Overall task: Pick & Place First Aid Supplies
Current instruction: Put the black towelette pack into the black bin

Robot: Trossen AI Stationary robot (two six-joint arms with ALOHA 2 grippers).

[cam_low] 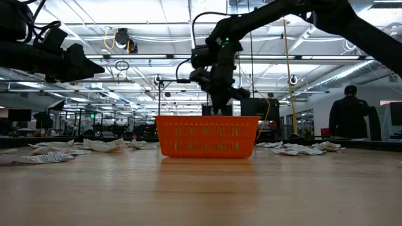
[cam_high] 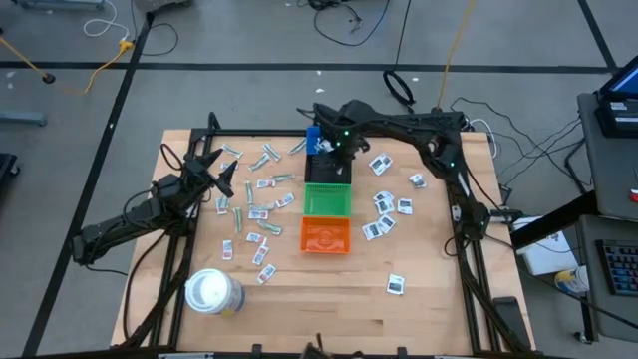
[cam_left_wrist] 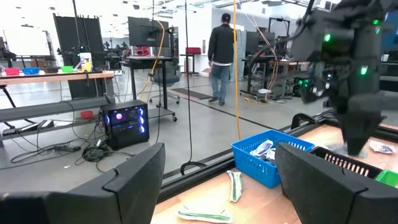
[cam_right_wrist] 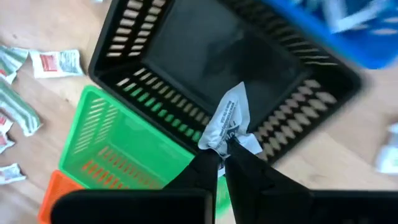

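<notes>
The wooden surface point(cam_high: 419, 319) carried everything, framed by a dark rail. The two dark arms were the biggest things on it: the left arm lay low along the left side, the right arm reached from the right edge across to the middle.

Down the centre ran a row of four small bins touching end to end: a blue bin point(cam_high: 314, 138) at the far end, then a black bin point(cam_right_wrist: 186, 56), a green bin point(cam_high: 327, 202) and an orange bin point(cam_high: 326, 236) nearest the front edge. A large white tub point(cam_high: 211, 292) stood near the front left corner.

The right pincer point(cam_right_wrist: 221, 152) hung over the black bin, its fingers pressed together on one crumpled white packet point(cam_right_wrist: 229, 121) with dark print, which was held above the bin's dark floor, clear of it. The left pincer point(cam_high: 221, 172) waited over the left half of the surface, its fingers point(cam_left_wrist: 134, 177) spread apart with nothing between them.

The other first aid supplies lay flat and loose: strips and green-grey wrappers point(cam_high: 261, 187) scattered left of the bins, white square packets point(cam_high: 384, 209) scattered to the right, one lone packet point(cam_high: 396, 285) near the front right, and a few inside the blue bin. A person point(cam_left_wrist: 221, 50) stood in the room beyond.
</notes>
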